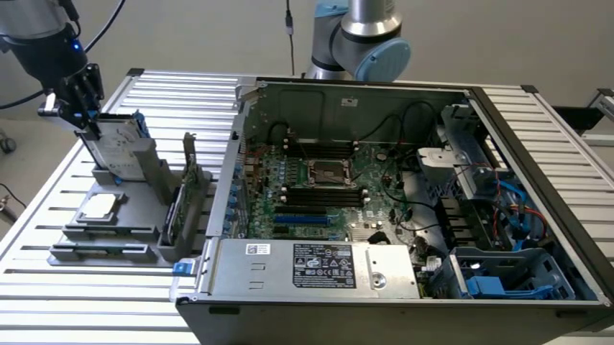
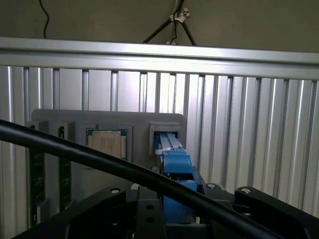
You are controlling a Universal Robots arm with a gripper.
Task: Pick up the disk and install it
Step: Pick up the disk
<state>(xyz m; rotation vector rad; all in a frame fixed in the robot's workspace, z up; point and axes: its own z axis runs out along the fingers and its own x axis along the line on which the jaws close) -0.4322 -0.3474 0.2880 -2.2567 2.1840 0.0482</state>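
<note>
The disk, silver-grey with a white label and a blue carrier, stands on edge in the grey fixture at the exterior view's left. My gripper sits on its upper end, fingers closed on the blue edge. In the wrist view the blue carrier of the disk runs from between my gripper's fingers down into the fixture's slot. The disk's lower end is still within the fixture.
An open computer case with motherboard lies to the exterior view's right; a blue-trimmed bay is at its near right corner. The fixture also holds a square chip and an upright card. A black cable crosses the wrist view.
</note>
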